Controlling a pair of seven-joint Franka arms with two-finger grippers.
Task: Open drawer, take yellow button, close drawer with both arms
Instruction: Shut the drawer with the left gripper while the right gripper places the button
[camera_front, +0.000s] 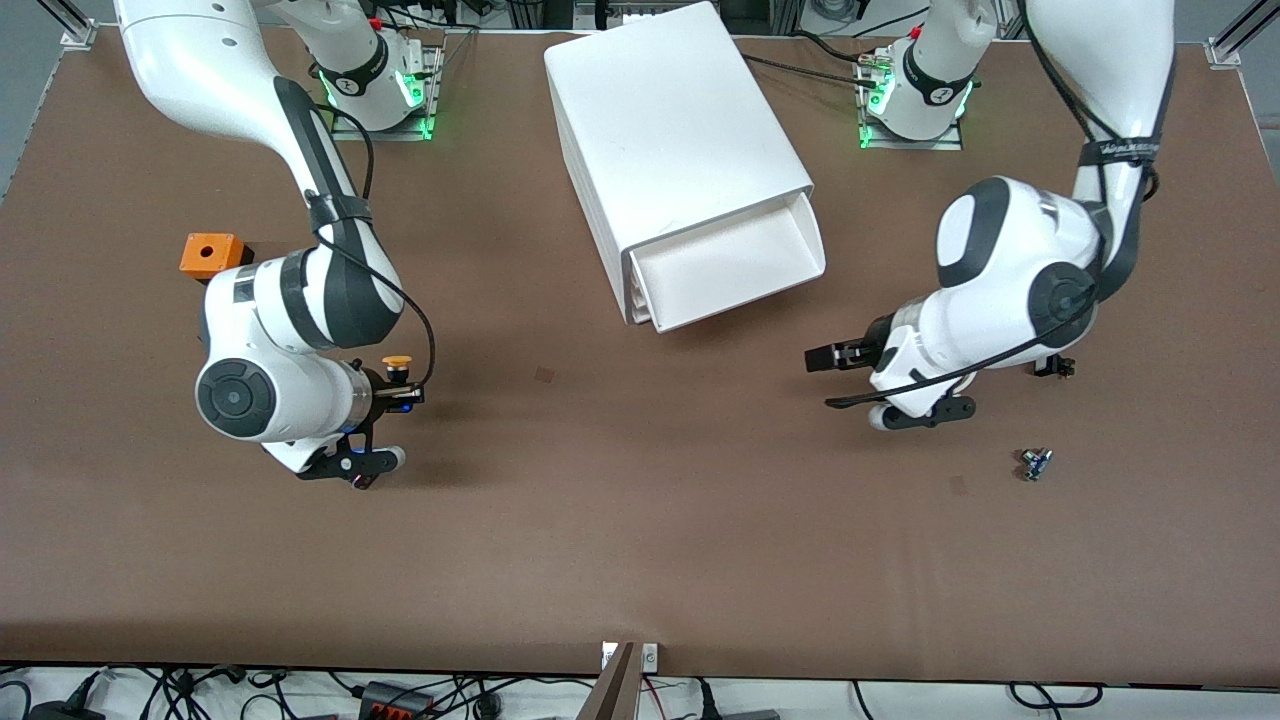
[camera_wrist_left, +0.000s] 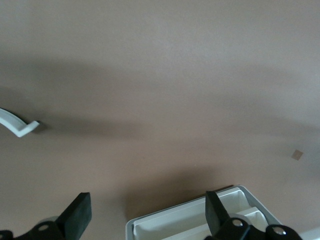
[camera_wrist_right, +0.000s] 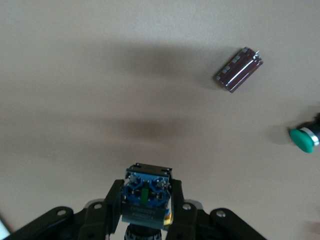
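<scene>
Orange-yellow on its cap, the button (camera_front: 397, 362) sits clenched in your right hand (camera_front: 400, 385) over bare brown table (camera_front: 640, 520) toward the right arm's end, at about eight o'clock from the cabinet (camera_front: 672, 130); the right wrist view shows its black-and-blue body (camera_wrist_right: 146, 196) between the fingers. Your drawer (camera_front: 735, 262), topmost in that cabinet, stands pulled out. At roughly four o'clock from it your left hand (camera_front: 822, 357) hangs over the table with fingers (camera_wrist_left: 77, 215) spread and nothing between them.
</scene>
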